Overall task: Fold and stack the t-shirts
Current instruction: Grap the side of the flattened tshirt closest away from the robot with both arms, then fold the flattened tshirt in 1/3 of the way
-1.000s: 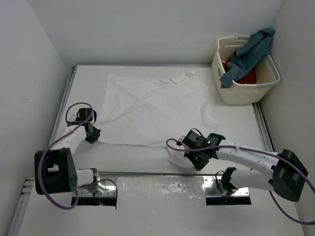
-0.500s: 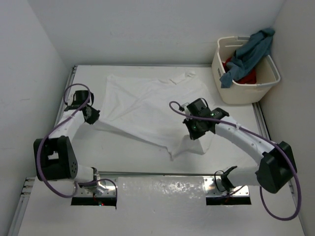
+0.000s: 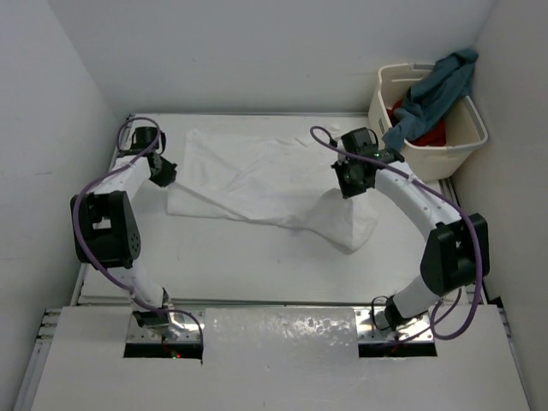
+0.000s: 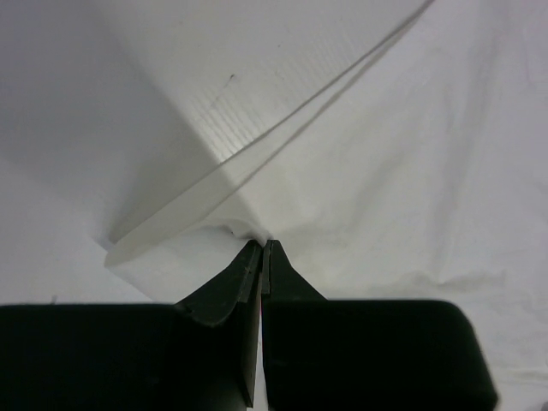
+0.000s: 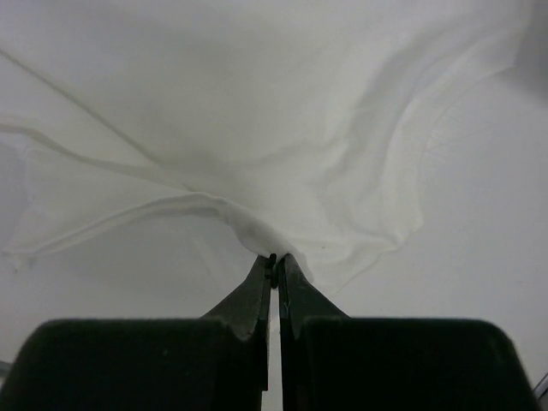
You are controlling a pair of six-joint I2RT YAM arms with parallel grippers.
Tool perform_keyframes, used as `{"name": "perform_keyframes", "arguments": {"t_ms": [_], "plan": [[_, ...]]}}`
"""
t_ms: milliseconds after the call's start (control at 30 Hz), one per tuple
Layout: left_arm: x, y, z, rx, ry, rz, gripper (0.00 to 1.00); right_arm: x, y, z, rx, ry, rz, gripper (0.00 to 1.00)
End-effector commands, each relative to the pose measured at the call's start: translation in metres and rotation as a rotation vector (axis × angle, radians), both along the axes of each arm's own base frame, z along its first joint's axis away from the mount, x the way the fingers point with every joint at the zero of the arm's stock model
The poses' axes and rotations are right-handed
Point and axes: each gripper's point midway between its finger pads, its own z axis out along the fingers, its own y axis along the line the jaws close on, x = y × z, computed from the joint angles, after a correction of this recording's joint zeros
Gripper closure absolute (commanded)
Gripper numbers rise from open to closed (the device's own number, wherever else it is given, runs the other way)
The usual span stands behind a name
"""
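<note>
White cotton folds over as I carry the near hem of the white t-shirt (image 3: 257, 175) to the far side of the table (image 3: 257, 265), left gripper (image 3: 164, 175) and right gripper (image 3: 351, 189) both pinching it, so the first fold is nearly made.

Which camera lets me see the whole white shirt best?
The top external view: it shows the whole white t-shirt, stretched across the table. The left wrist view shows only part of it, with an edge pinched in the left fingers; the right wrist view only part, with a bunched bit in the right fingers.
</note>
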Motion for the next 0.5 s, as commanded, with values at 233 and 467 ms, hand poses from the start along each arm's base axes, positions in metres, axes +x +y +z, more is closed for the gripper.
{"name": "perform_keyframes", "arguments": {"t_ms": [233, 467], "plan": [[0.042, 0.003, 0.016, -0.018, -0.053, -0.028, 1.0, 0.072, -0.023, 0.029, -0.027, -0.118, 0.018, 1.0], [0.063, 0.005, 0.004, -0.005, -0.046, -0.043, 1.0, 0.108, -0.044, 0.02, -0.096, -0.097, 0.048, 1.0]]}}
